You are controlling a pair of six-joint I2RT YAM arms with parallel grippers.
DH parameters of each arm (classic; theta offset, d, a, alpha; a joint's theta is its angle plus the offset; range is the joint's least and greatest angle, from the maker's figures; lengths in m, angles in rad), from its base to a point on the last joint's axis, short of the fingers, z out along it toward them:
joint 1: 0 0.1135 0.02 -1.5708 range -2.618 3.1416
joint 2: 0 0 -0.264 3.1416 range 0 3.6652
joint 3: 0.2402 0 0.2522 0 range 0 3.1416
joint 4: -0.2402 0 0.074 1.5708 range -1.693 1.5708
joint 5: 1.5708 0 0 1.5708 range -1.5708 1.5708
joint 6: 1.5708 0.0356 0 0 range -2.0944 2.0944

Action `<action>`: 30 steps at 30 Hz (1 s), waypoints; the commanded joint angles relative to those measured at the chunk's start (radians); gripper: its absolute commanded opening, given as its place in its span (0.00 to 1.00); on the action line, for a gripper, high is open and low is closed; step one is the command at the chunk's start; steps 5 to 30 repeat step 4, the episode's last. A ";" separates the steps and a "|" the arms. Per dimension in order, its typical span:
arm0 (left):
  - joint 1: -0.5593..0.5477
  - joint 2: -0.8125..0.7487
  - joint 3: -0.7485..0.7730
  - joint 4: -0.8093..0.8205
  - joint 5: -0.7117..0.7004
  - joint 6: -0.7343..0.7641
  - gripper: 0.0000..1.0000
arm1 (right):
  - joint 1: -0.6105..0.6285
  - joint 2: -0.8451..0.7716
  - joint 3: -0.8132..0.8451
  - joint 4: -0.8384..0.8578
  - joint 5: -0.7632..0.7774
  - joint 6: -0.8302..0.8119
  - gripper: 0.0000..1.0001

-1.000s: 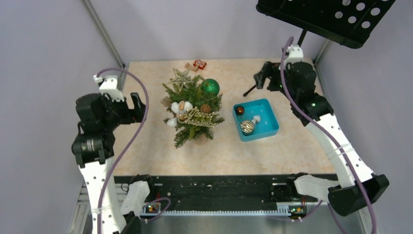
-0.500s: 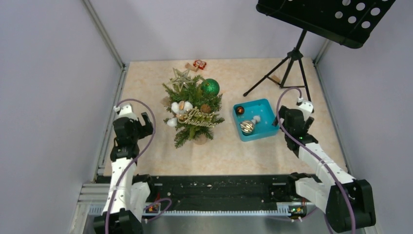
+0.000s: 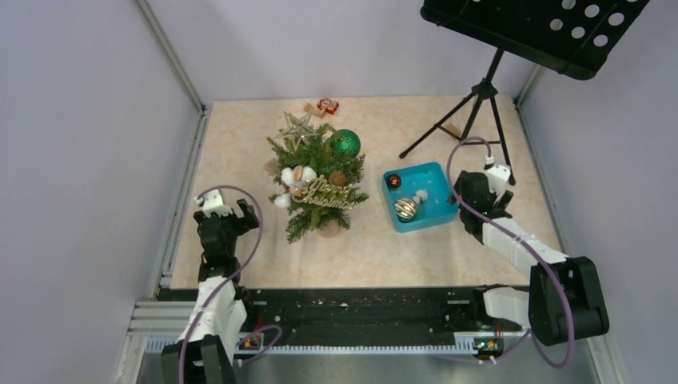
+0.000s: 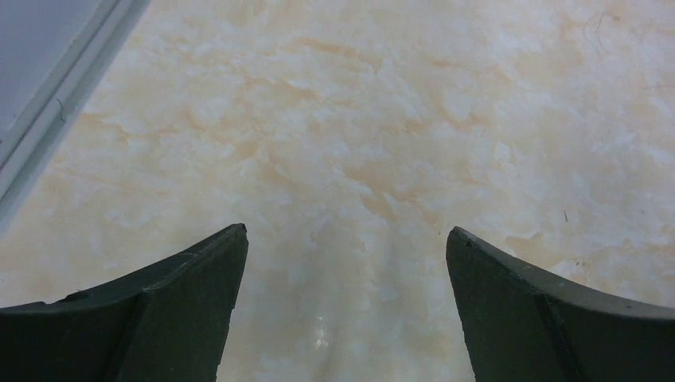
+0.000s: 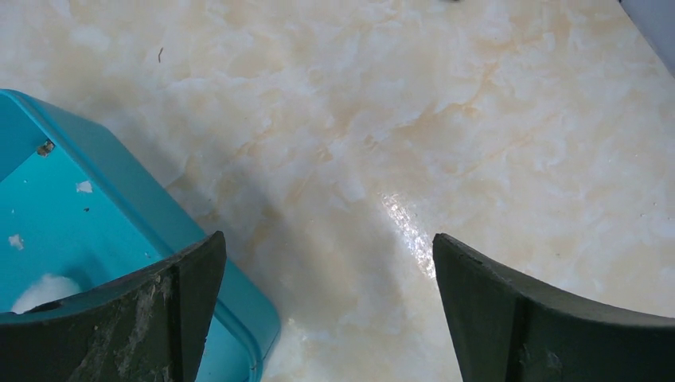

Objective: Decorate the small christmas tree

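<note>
Both arms have come down fast. A sec ago they were up high & reaching far back; now they sit folded low at the near side of the tan marble table [image 3: 376, 256]. The left gripper [image 4: 346, 239] is spread wide w/ nothing in it, just bare table under it, near the left edge. The right gripper [image 5: 328, 243] is spread wide & empty too, just beside the right wall of the square blue plastic tray [image 3: 438, 210]. The small green christmas tree [image 3: 316, 180] w/ a brown base stands upright mid-table, same spot as before. It already has a gold star, a shiny green ball [image 3: 345, 142], white puffs & a gold "Merry Christmas" sign [image 3: 330, 193]. The tray hasn't moved either; a silver-gold striped ball [image 3: 406, 208] & a tiny dark red ball [image 3: 393, 181] lie in it. So prob. the arms are resting btw picks. Those 2 balls look like what's left to hang, & the right gripper is closest.
</note>
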 commanded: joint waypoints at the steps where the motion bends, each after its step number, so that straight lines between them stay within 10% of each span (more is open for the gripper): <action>1: 0.003 -0.022 -0.007 0.117 0.001 0.006 0.99 | -0.002 -0.029 0.013 0.063 -0.018 -0.061 0.99; 30: 0.003 -0.011 -0.005 0.117 0.013 0.003 0.99 | -0.002 -0.095 -0.032 0.119 -0.031 -0.090 0.99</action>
